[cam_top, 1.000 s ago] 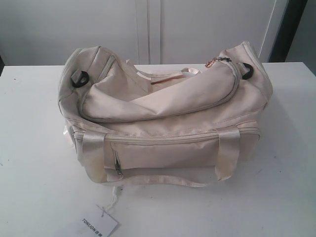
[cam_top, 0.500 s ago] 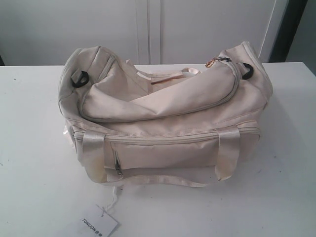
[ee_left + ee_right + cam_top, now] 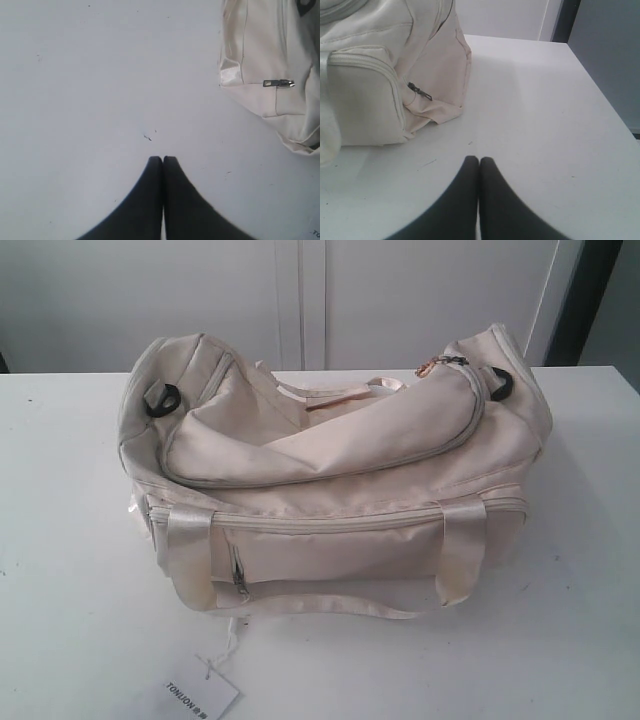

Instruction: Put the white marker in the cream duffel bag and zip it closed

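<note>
1. Left gripper [image 3: 162,160]: two black fingers pressed together at the tips, nothing between them, over the table.
2. Table [image 3: 90,90]: white and flat, with a few small dark specks just ahead of the fingertips.
3. Cream duffel bag [image 3: 260,50]: one end in view, resting on the table, well apart from the gripper.
4. Zipper pull [image 3: 278,83]: small, metal, lying flat against the bag's side.

Left fingers [image 3: 151,175] and right fingers [image 3: 468,174] are both pressed together.
</note>
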